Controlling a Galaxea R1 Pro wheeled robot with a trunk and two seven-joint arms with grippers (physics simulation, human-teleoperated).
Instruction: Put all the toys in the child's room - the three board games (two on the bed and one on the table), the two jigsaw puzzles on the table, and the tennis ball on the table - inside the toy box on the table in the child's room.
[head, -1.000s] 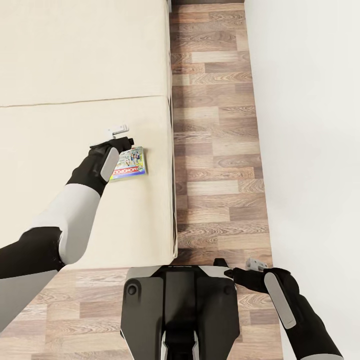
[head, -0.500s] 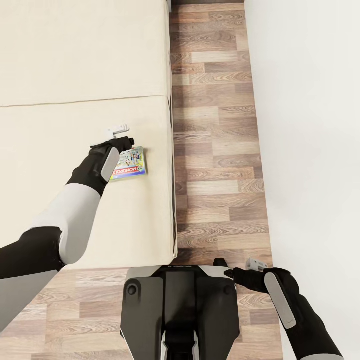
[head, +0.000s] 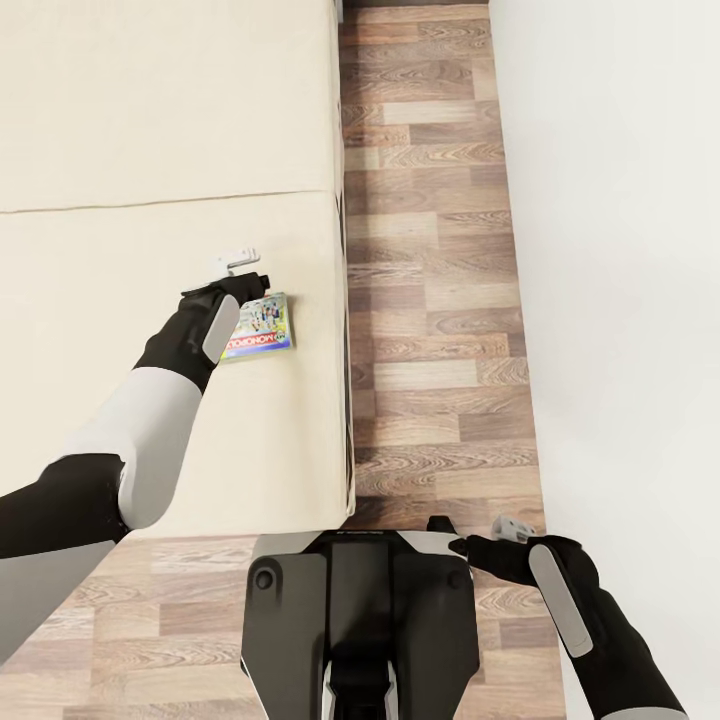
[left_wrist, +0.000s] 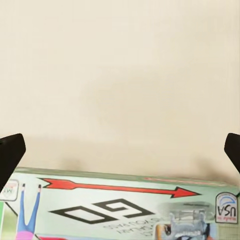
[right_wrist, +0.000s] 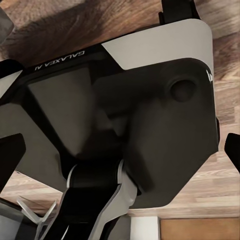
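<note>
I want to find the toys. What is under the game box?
The board game lies flat on the bed's beige mattress. The left claw covers part; nothing beneath shows.

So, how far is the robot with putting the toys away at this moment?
Nothing looks done yet. One board game lies flat on the bed near its edge. The left gripper hovers open over it, fingers wide apart in the left wrist view, not grasping. The right gripper hangs empty beside the robot's base. Grasping this game and carrying it to the toy box are left.
</note>
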